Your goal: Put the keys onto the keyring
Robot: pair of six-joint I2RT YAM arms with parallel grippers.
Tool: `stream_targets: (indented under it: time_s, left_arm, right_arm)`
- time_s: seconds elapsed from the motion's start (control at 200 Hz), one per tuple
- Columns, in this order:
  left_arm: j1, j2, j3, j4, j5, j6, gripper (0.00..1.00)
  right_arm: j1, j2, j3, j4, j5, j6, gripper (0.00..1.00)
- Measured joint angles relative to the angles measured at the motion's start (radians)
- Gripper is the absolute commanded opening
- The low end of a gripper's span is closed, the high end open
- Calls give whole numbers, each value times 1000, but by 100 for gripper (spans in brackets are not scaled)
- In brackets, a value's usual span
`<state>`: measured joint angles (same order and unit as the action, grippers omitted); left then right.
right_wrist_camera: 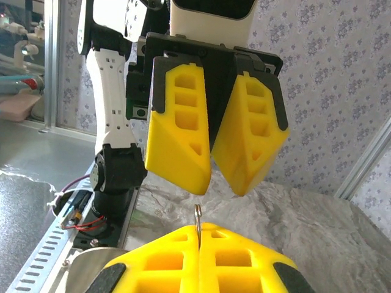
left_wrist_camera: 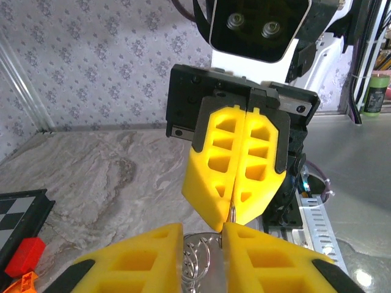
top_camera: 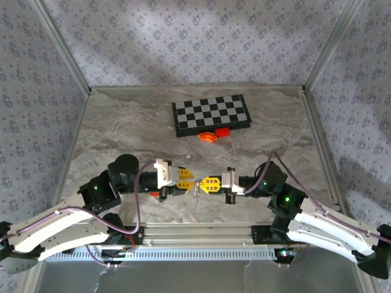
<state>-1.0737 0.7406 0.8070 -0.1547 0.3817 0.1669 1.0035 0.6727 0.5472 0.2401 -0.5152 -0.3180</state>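
Top external, left gripper [top_camera: 193,181]: high over the near part of the desk [top_camera: 122,131], pointing right, tip to tip with the other arm.
Top external, right gripper [top_camera: 201,184]: pointing left, jaws pressed together.
Top external, keyring [top_camera: 197,191]: small silvery thing at the meeting point of the two grippers, hanging a little below them.
Top external, key [top_camera: 154,195]: tiny red speck on the desk just beside the left wrist; blade too small to make out.
Top external, chessboard [top_camera: 211,115]: flat at the far side, well apart from the arms; orange curved piece [top_camera: 209,137] and red block [top_camera: 222,131] just in front of it.
Left wrist, own jaws: apart by a narrow gap, with the silvery ring of the keyring [left_wrist_camera: 197,262] lying in that gap; cannot tell whether the pads press on it.
Left wrist, opposite gripper: yellow fingers [left_wrist_camera: 214,165] closed flat together, a thin sliver of metal pinched at their tip.
Right wrist, own jaws: pressed together, pinching the keyring [right_wrist_camera: 197,215], its thin edge standing upright out of the seam.
Right wrist, opposite gripper: fingers [right_wrist_camera: 180,140] slightly spread, tips just above the ring's edge.
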Motion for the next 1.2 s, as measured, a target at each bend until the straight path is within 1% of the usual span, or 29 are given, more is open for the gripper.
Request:
stream_targets:
  time_s: [0.06,0.2,0.625,0.775,0.96,1.199]
  left_arm:
    - [0,0,0,-7,0,3,27]
    - [0,0,0,-9,0,8,27]
    - [0,-6,0,-7,26,8,28]
    - [0,-4,5,-14,25,13,27]
    - [0,19,54,-65,15,35,25]
    - [0,57,111,-134,-5,63,25]
  right_arm:
    - [6,0,3,-11,10,-21,0]
    - [14,0,6,-21,24,-43,0]
    - [13,-7,5,59,30,-5,0]
    - [14,-3,9,30,42,-8,0]
    - [22,22,22,-8,64,-17,0]
    - [26,29,35,-43,84,-41,0]
